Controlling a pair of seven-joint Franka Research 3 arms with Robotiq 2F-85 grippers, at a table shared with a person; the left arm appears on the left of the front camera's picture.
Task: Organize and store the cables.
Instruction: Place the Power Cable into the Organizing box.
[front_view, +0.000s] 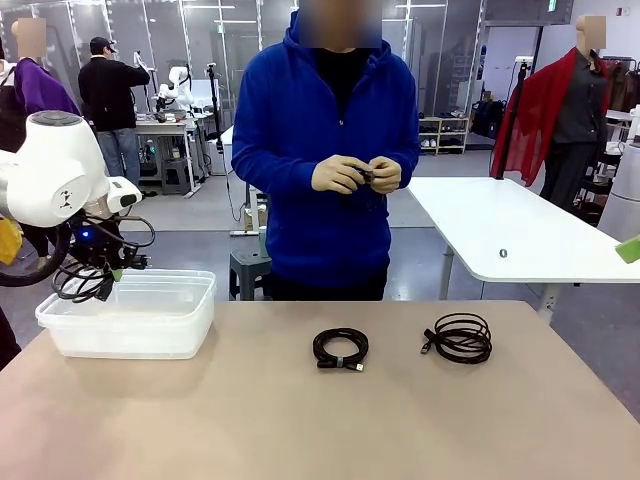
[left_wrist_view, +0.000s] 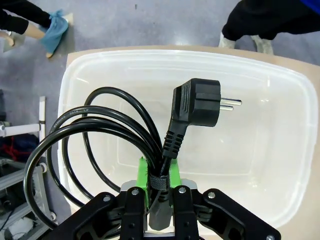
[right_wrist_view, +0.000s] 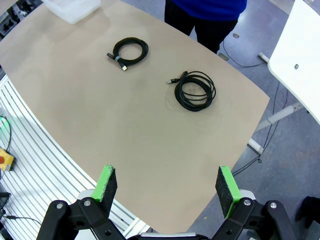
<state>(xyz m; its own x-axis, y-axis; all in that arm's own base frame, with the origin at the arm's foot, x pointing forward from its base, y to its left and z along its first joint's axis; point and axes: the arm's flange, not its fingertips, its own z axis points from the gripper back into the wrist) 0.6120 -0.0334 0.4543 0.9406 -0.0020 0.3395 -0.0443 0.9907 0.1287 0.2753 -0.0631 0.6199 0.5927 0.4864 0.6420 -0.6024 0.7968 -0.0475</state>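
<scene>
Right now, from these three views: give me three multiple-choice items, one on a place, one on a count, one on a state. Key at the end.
1. Where is the power cord coil that the left gripper grips?
A. on the floor
B. hanging over the clear bin
C. in the person's hands

2. How many cable coils lie on the tabletop?
A. one
B. two
C. four

3. What state is the right gripper in?
A. open and empty
B. shut on a cable
C. shut on the bin's rim

Key:
1 B: the left wrist view shows the plug and loops over the bin's inside.
2 B: a tied coil and a looser coil lie apart from each other.
3 A: its green pads stand wide apart with nothing between them.
</scene>
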